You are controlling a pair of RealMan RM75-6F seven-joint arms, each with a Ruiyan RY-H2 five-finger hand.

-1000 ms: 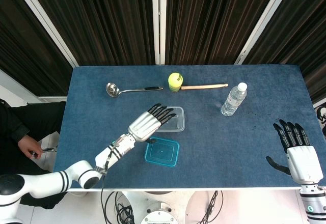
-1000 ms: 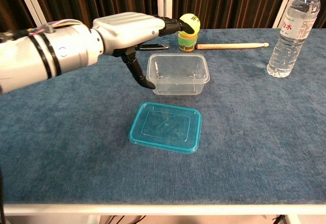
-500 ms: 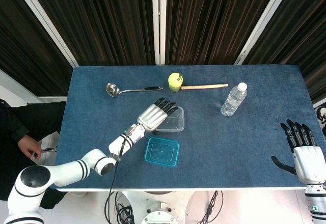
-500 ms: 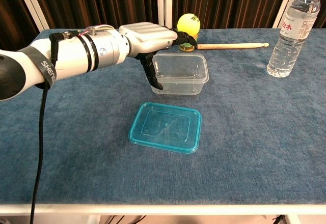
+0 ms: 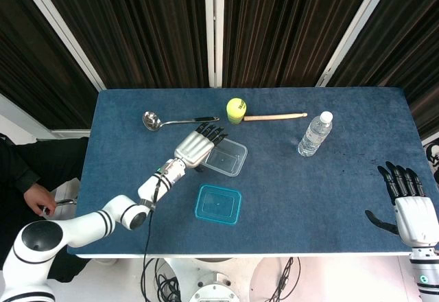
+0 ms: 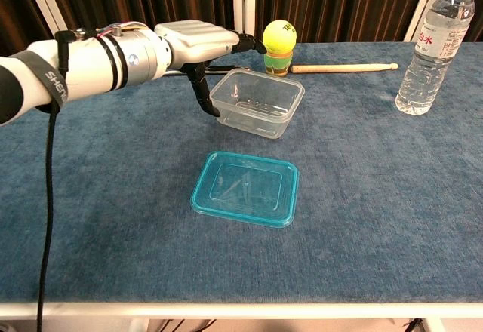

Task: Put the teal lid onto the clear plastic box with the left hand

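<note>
teal lid [image 5: 219,204]: laid flat on the blue table [image 5: 329,178], near the front edge, uncovered, nothing touching it.
clear plastic box [image 5: 226,158]: set just beyond the lid, apart from it; turned slightly askew, lying flat on the table.
left hand [image 5: 196,147]: placed at the box's left end, fingers stretched over the rim, thumb down along the outer wall; box appears gripped there.
right hand [image 5: 406,195]: kept at the table's near right corner, fingers spread apart, nothing held.
ladle [image 5: 173,120]: laid far left.
yellow ball [image 5: 236,106]: far centre, on a small cup.
drumstick [image 5: 274,116]: right of the ball.
water bottle [image 5: 315,134]: upright, far right.
</note>
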